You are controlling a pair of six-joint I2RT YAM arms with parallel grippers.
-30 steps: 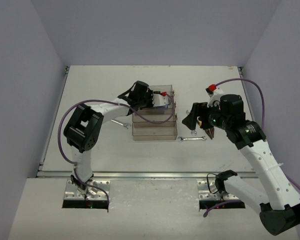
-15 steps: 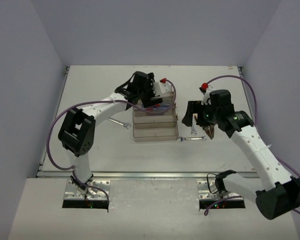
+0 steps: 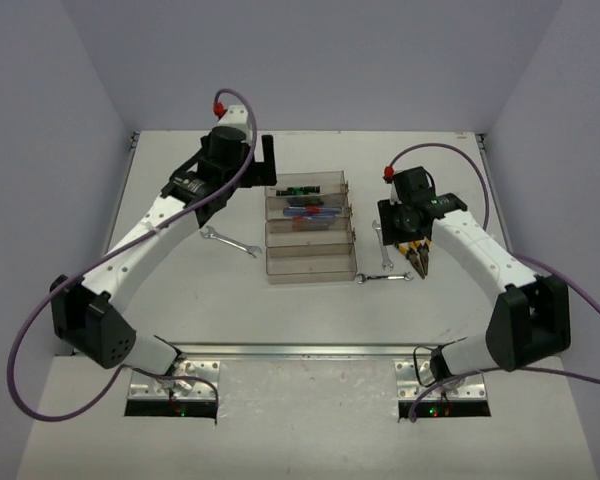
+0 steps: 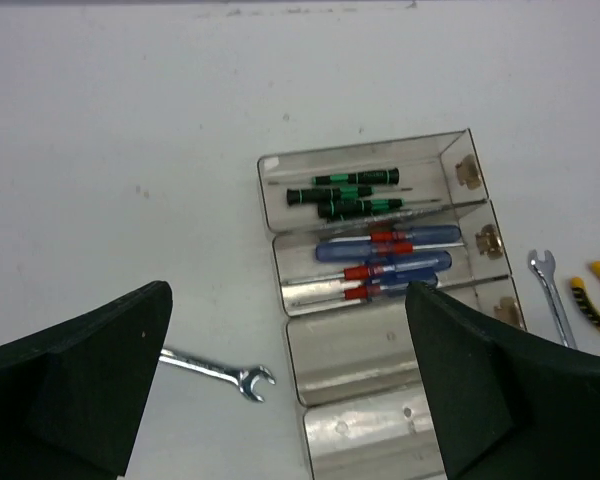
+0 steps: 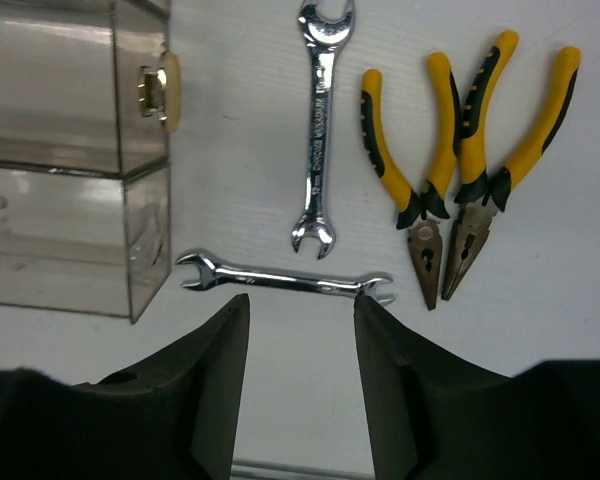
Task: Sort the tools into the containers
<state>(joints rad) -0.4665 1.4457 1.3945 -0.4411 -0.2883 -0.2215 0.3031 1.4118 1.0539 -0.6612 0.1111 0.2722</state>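
Note:
The containers (image 3: 310, 262) form a row of four clear trays at mid-table. The farthest tray holds black screwdrivers with green marks (image 4: 350, 195); the one beside it holds blue-and-red screwdrivers (image 4: 385, 265). The two near trays (image 4: 380, 350) are bare. A silver wrench (image 4: 215, 368) lies left of the trays. On their right lie a horizontal wrench (image 5: 285, 282), a lengthwise wrench (image 5: 320, 130) and two yellow-handled pliers (image 5: 415, 170). My left gripper (image 3: 266, 160) hovers open, high by the trays' far left corner. My right gripper (image 5: 301, 305) is closing above the horizontal wrench, holding nothing.
Tall walls close the white table at the back and both sides. The trays have small latches (image 5: 158, 92) on their right ends, close to the lengthwise wrench. Purple cables (image 3: 240, 110) loop off both arms.
My left gripper has lifted off the trays and swung back to the far left, now open; blue-and-red screwdrivers lie in the second tray. My right gripper turned down over the wrenches.

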